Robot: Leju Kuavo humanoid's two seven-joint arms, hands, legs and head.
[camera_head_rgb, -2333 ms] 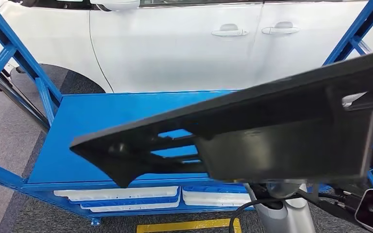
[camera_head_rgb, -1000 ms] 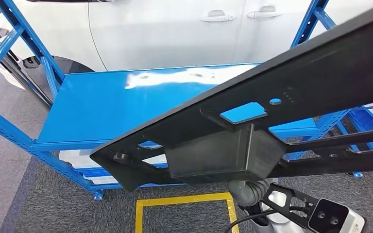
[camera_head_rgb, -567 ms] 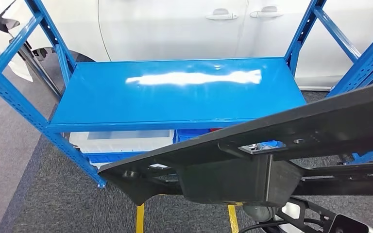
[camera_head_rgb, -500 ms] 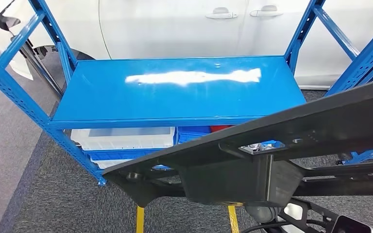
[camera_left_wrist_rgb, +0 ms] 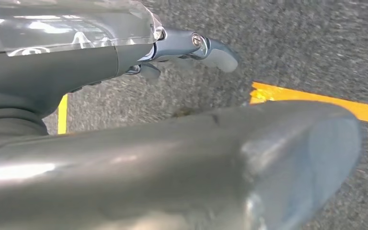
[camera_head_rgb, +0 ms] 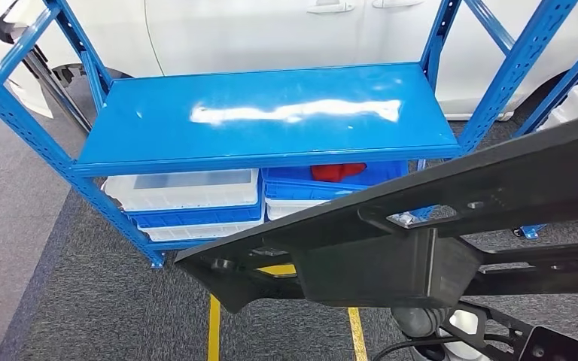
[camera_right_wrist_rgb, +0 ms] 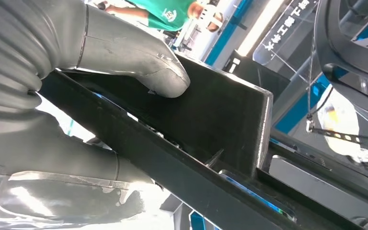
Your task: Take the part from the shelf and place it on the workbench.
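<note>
A: So what's the right robot hand (camera_right_wrist_rgb: 76,110) doing? In the right wrist view its thick thumb presses one face of the black part (camera_head_rgb: 421,226) and the rest of it wraps the other side, so it's clamped on the part.

B: Yep. The left robot hand (camera_left_wrist_rgb: 191,48) in the left wrist view just hangs over grey carpet with a yellow line, a finger stretched out, nothing in it that I can see. Can't tell if it's spread or curled though.

A: Count? I get one part, two blue shelf (camera_head_rgb: 263,120) units, one white car (camera_head_rgb: 271,37) behind them.

B: Same. Under the bare top shelf board there are trays: two white-ish ones (camera_head_rgb: 188,192) stacked at lower left, plus a blue tray (camera_head_rgb: 331,180) with something red (camera_head_rgb: 339,171) in it.

A: Where's the part pointing?

B: Long axis runs diagonally across the head view: pointed tip at lower centre-left, the other end rising to the right edge. It's up in the air in front of the shelf, above the carpet and yellow floor tape (camera_head_rgb: 213,331).
</note>
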